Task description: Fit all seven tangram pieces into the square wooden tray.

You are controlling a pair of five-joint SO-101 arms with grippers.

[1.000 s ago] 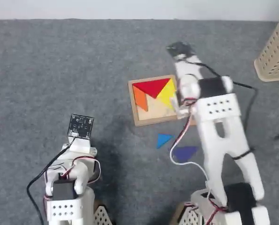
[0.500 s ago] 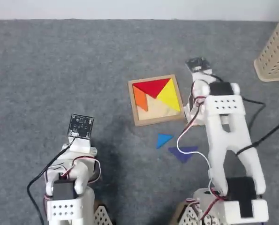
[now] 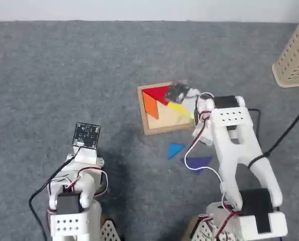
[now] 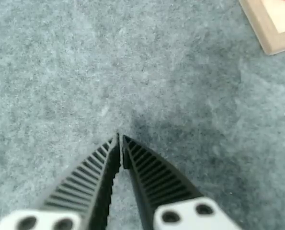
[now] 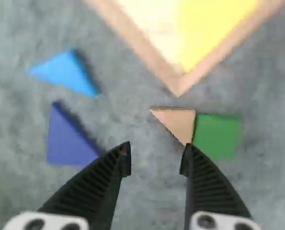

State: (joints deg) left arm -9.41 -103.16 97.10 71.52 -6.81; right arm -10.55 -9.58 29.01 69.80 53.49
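We see R end effector apart, empty, near tan triangle; L end effector together over worktop. Blue triangle at 6 o'clock of tray.

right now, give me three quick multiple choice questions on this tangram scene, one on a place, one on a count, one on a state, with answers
1. Where is the green square?
A) in the tray
B) on the carpet beside the tan triangle
C) in the left tool

2. How many pieces lie outside the tray?
A) two
B) six
C) four

3. How is the left tool?
A) shut, holding nothing
B) open wide
C) shut on a tangram piece

Answers:
1 B: the right wrist view shows it on carpet next to the tan triangle, past the tray's corner.
2 C: the light blue triangle, dark blue triangle, tan triangle and green square.
3 A: it is closed over bare carpet.
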